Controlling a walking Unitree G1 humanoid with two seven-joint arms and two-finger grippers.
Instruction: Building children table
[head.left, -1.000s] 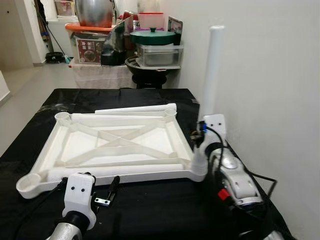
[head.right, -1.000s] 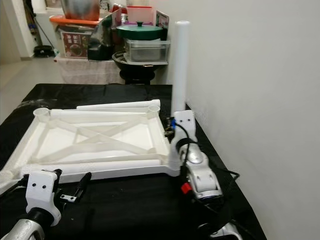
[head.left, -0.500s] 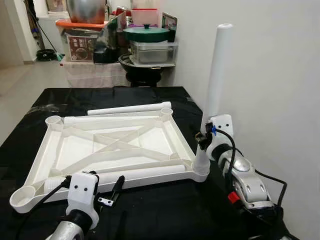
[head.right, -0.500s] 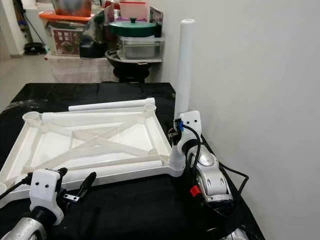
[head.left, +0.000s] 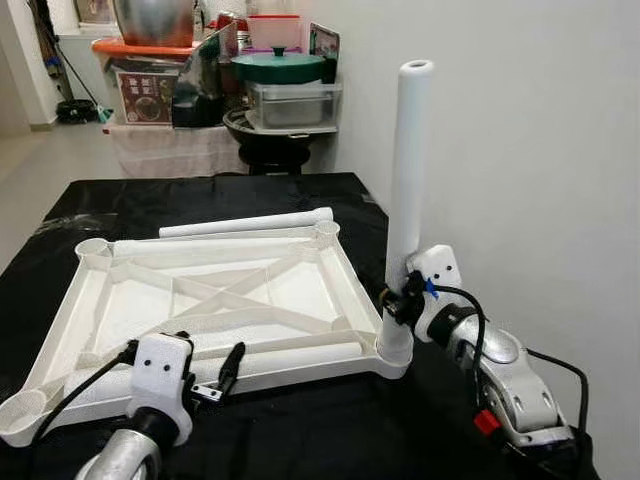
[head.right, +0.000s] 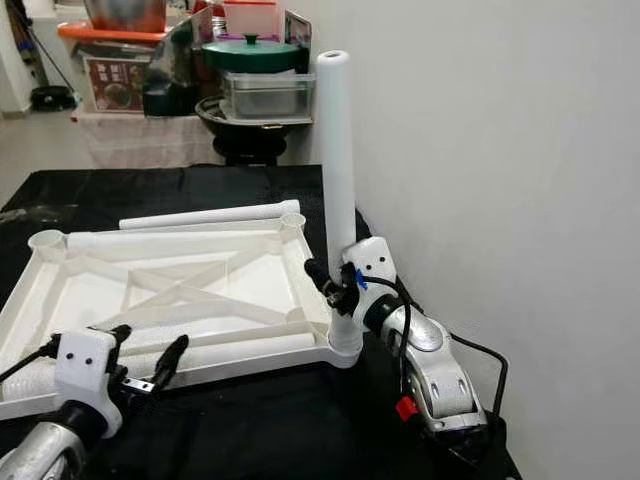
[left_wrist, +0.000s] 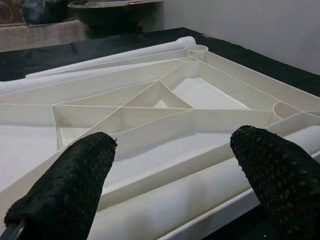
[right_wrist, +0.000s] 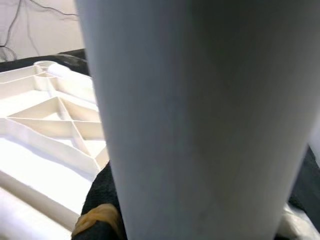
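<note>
Plastic, white and smooth: the upturned table panel (head.left: 210, 300) lies flat on the black-draped tabletop (head.left: 200, 195), its underside a stiff lattice of ribs with a round socket at each corner. One tubular leg (head.left: 408, 170) stands upright in the near right socket, clenched low on its shaft by the right tool (head.left: 400, 300). Three more legs lie loose, one (head.left: 250, 223) beside the far edge, one inside the far edge, one (head.left: 290, 350) inside the near edge. The left tool (left_wrist: 170, 165) hovers released above that near leg. The legs look light, rigid and probably slippery; a grip near the socket end should steer best.
</note>
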